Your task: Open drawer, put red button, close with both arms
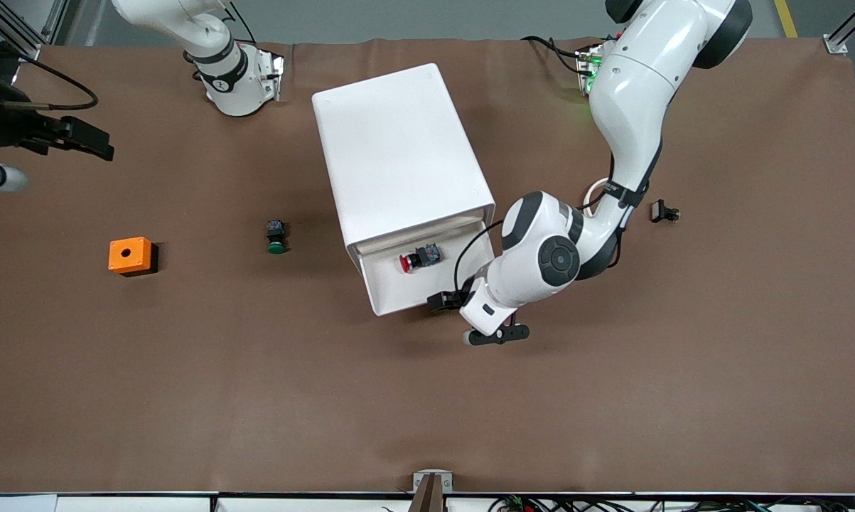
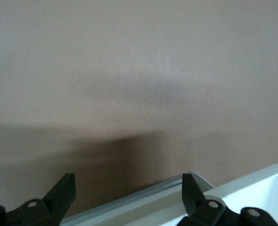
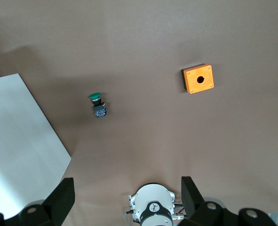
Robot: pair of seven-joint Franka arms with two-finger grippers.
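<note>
Left claw (image 1: 447,301), fingers spread and holding nothing, sits at the front lip of the pulled-out drawer (image 1: 399,299), at the corner toward the left arm's end, likely placed to push it shut. The red button (image 1: 418,258) already lies on its side inside the drawer, cap toward the right arm's end, so only closing appears left. Farther from the camera, the white cabinet (image 1: 399,153) stands mid-desk (image 1: 427,398). Right claw (image 1: 79,142) waits high over the right arm's end of the desk, released and empty. Counts: one red button, one green button (image 1: 276,236), one orange cube (image 1: 130,255), one small black part (image 1: 663,212), one drawer seen open.
</note>
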